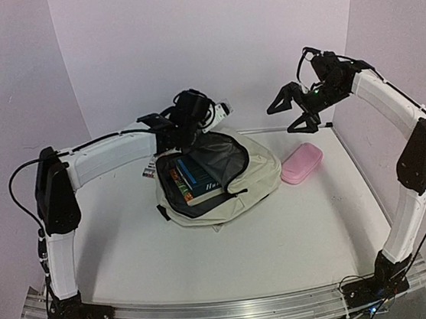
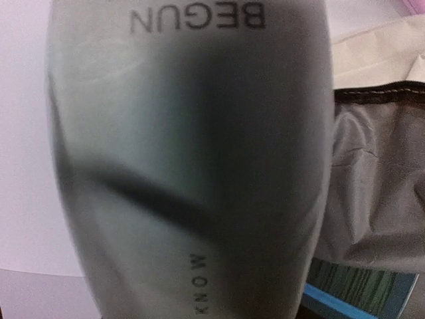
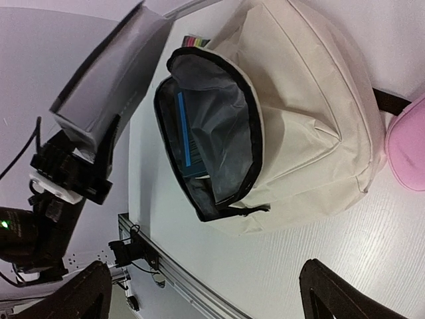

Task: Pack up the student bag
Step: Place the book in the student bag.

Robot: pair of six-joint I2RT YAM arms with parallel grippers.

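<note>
Books (image 1: 195, 175) already inside bag (image 1: 236, 195); left gripper (image 1: 182, 128) grasps gray book (image 3: 109, 73) over the opening below; right gripper (image 1: 289, 116) spread empty, pink case (image 1: 301, 163) beneath, unpacked.

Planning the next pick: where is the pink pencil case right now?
In the top view the pink pencil case lies on the table just right of the bag, with the open right hand raised in the air nearby.

Ahead of the right gripper (image 1: 283, 118), the student bag (image 3: 305, 113) is matt cream woven cloth with a smooth, faintly shiny grey lining (image 3: 219, 126), the pencil case (image 1: 301, 163) soft matt pink, the tabletop (image 3: 345, 239) matt white with faint grain; the book (image 3: 109, 73) in the left gripper (image 3: 89, 149) has a smooth grey cover.
</note>
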